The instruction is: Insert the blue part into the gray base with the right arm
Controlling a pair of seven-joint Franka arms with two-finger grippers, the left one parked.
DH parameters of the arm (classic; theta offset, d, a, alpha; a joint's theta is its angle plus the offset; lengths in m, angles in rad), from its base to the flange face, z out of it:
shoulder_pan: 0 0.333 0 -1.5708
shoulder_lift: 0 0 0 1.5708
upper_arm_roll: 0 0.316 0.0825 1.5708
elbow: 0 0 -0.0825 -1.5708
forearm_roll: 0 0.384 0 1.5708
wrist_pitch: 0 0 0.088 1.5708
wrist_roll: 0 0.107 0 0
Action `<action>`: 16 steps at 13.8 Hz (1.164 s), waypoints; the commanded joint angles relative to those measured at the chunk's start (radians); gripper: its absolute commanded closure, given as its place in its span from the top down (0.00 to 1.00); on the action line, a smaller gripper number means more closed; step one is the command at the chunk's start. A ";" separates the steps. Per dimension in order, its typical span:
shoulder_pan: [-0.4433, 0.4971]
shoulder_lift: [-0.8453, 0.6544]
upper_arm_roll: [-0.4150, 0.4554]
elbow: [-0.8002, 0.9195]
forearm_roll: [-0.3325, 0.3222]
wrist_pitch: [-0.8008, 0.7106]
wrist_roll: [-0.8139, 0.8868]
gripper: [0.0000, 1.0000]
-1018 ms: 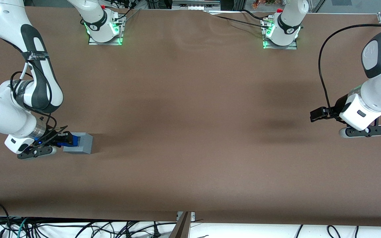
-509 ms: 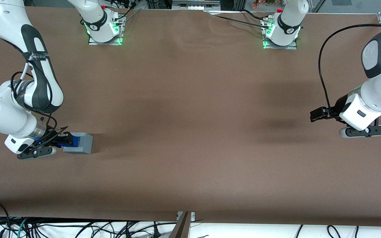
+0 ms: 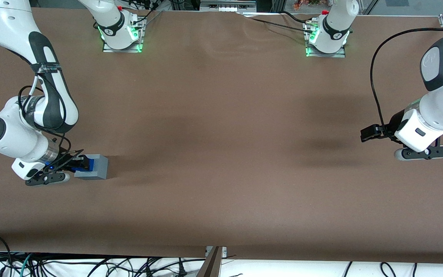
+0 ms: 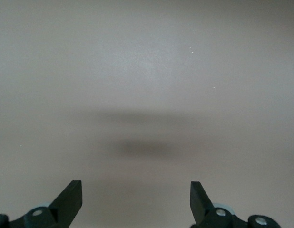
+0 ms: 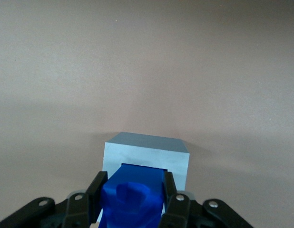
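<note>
The gray base point(image 3: 92, 167) stands on the brown table near the working arm's end. It also shows in the right wrist view point(image 5: 147, 156). The blue part point(image 3: 82, 164) is held between my right gripper's black fingers, directly over the base's top face at its socket. In the right wrist view the blue part point(image 5: 132, 197) covers most of the socket. My right gripper point(image 3: 80, 164) is shut on the blue part, one finger point(image 5: 95, 190) on each side. How deep the part sits in the socket is hidden.
The brown table point(image 3: 221, 134) stretches wide toward the parked arm's end. Two arm bases with green lights point(image 3: 121, 34) point(image 3: 327, 38) stand at the edge farthest from the front camera. Cables hang below the near edge point(image 3: 90, 265).
The right arm's elbow and wrist have shifted slightly toward the gray base, with the blue part still gripped over it. The base has not moved.
</note>
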 commanded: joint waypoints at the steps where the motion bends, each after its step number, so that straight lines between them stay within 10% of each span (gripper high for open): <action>1: -0.005 0.010 0.008 0.018 0.013 0.000 0.007 0.97; 5: -0.005 -0.025 0.008 0.019 0.013 -0.034 0.011 0.99; 16: -0.009 -0.489 0.060 0.073 -0.089 -0.744 0.148 0.99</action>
